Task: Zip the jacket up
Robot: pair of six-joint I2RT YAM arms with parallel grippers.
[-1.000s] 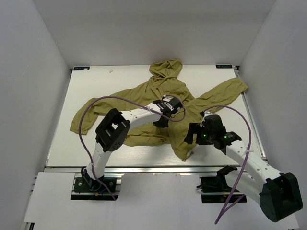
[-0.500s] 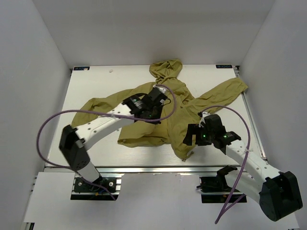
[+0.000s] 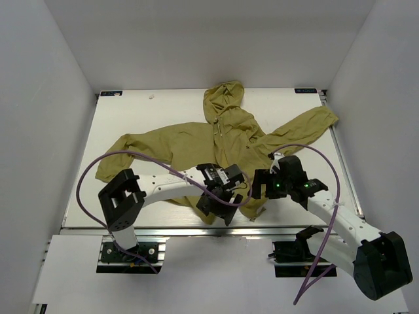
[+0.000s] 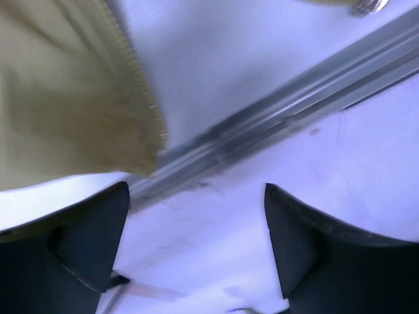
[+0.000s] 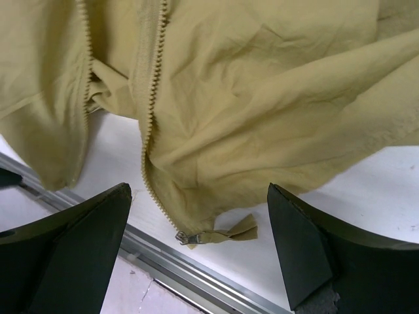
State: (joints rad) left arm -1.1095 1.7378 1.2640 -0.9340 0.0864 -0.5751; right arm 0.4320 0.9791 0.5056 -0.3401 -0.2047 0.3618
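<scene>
Left tool (image 4: 195, 196): fingers spread wide with nothing between them. It hovers over the near edge of the desk (image 3: 131, 111), above the metal rail (image 4: 275, 114), touching no cloth.
Right tool (image 5: 198, 196): fingers likewise wide apart and gripping nothing. It hangs over the lower front of the jacket (image 3: 222, 134), just to the right of the left tool.
Jacket: olive-green and spread flat on the desk. The hood (image 3: 222, 98) lies toward the far edge, the hem at the near edge, and one sleeve (image 3: 141, 147) reaches out left while the other sleeve (image 3: 304, 124) reaches right.
Hem corner (image 4: 141, 147): it lies just beside the left tool's left finger, a line of teeth running along its edge.
Zipper (image 5: 152, 98): in the right wrist view, two rows of light teeth lie apart, with desk showing between them near the hem.
Slider (image 5: 180, 237): a small metal piece at the bottom end of the right-hand row, probably the slider, though it is small in this view. It lies next to a short cloth tab (image 5: 236, 230).
</scene>
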